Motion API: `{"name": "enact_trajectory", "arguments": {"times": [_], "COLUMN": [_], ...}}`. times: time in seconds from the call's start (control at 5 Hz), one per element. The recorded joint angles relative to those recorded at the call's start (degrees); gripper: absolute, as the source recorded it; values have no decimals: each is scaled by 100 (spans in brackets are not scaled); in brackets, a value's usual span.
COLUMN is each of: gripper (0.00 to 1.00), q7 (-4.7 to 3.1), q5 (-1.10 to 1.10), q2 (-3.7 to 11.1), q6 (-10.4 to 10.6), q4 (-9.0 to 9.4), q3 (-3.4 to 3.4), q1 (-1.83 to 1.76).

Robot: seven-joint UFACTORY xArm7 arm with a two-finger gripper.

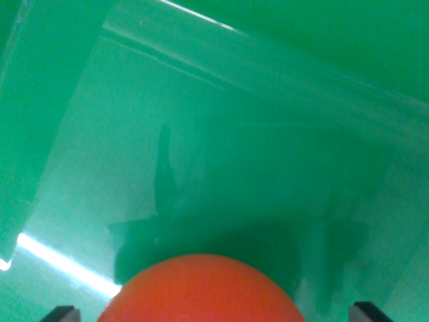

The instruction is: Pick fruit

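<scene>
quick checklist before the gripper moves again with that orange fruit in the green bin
1. Fruit centred between the fingertips: ok, one dark tip shows on each side.
2. Fingertips touching the fruit: no, a gap shows on both sides.
3. Gripper state: open, not clamped.
4. Green bin floor around the fruit free of other items: ok.
5. Bin wall clearance: cannot tell.
</scene>
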State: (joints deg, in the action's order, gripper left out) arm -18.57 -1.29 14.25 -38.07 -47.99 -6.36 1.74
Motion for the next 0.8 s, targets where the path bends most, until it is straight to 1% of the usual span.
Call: {"name": "enact_trajectory", "arguments": {"times": [0.6, 0.8], "gripper": [0, 100], "q7": [0, 0], "q5": [0, 0], "q2": [0, 0], "q6": [0, 0], "q4": [0, 0], "q3": [0, 0], "q1": [0, 0]}}
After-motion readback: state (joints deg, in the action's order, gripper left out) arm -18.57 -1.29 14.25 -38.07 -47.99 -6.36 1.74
